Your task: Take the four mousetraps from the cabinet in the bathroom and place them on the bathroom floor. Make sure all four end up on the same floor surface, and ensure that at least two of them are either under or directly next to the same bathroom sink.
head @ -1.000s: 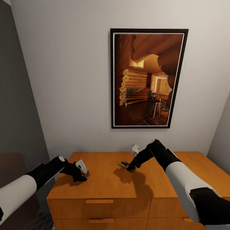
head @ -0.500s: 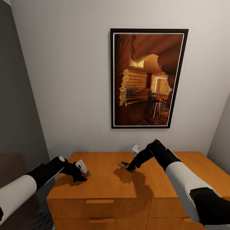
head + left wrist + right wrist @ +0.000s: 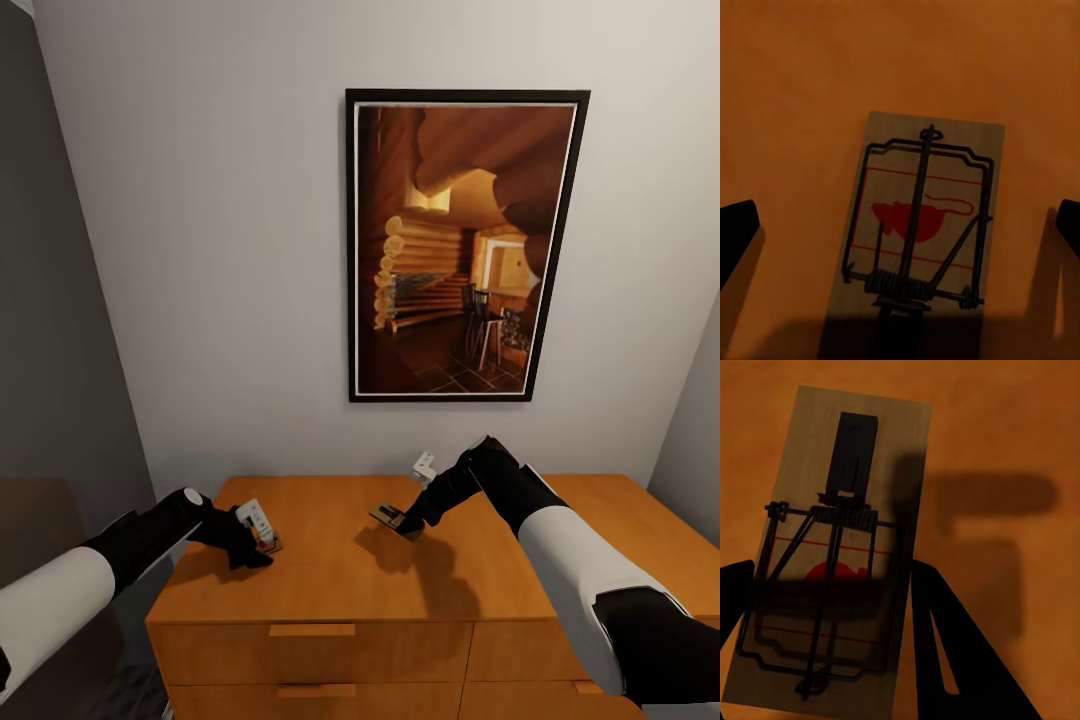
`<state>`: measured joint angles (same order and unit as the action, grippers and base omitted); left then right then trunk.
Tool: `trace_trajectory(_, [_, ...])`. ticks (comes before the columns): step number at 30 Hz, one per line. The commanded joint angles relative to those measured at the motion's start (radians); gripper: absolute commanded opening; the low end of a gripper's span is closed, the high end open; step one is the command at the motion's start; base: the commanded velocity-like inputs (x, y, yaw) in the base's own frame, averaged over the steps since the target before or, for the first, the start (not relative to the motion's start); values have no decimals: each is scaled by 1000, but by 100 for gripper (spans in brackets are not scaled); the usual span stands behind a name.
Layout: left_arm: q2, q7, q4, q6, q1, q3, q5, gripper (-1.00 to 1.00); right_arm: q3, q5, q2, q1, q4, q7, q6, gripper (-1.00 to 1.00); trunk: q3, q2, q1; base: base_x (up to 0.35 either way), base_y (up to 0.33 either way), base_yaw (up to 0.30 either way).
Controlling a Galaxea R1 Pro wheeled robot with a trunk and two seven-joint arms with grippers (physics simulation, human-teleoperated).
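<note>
The pale wall (image 3: 220, 250) takes most of the head view, and on it hangs a tall picture (image 3: 465, 245) in a dark frame, showing a log cabin room; below it stands the cabinet (image 3: 400, 590), orange-brown, with a smooth flat top and wooden bar handles on its drawers; both arms reach over this top, the left arm (image 3: 100, 570) coming from the left side and the right arm (image 3: 560, 550) from the right side. The left gripper (image 3: 262, 541) hangs over the left part of the top, above one mousetrap (image 3: 921, 221) that lies flat on the wood; in the left wrist view its board has the long axis running along the direction of the fingers, only a little turned, with the spring coil at the end nearer to the camera and the wire loop pointing away; the two dark fingertips (image 3: 736, 229) stand wide apart, one at each side of the board and not touching it, so the jaws are fully open and hold nothing. The right gripper (image 3: 408, 520) is near the middle of the top, with a second mousetrap (image 3: 840, 547) between its fingers (image 3: 945, 637); the long axis of this board also goes along the fingers, but here the dark flat bar end points away from the camera and the wire frame end is the nearer one; the fingers lie close against the two long edges of the board, so the jaws appear closed on it; in the head view this trap (image 3: 388, 517) looks a little tilted, and I cannot tell if it touches the top.
</note>
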<state>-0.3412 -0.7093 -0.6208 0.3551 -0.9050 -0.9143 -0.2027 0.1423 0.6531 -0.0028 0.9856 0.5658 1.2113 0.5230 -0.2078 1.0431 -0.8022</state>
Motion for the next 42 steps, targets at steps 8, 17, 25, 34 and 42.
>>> trace_trajectory(8, [-1,2,0,8,1,-9,-1,100,2,0,0,1,2,4,14,-100,-8,15,-8,0,0,0])
trace_trajectory(17, [0,1,0,8,0,-12,-3,100,2,0,0,1,2,5,14,-100,-8,15,-8,0,0,0])
trace_trajectory(25, [2,-1,0,13,0,-13,-3,100,2,0,0,1,2,4,14,-100,-8,15,-8,0,0,0])
trace_trajectory(34, [2,-2,0,18,0,-12,-3,100,2,0,0,1,2,4,14,-100,-8,15,-8,0,0,0])
trace_trajectory(42, [2,-2,0,19,0,-11,-3,100,2,0,0,1,2,4,14,-100,-8,15,-8,0,0,0])
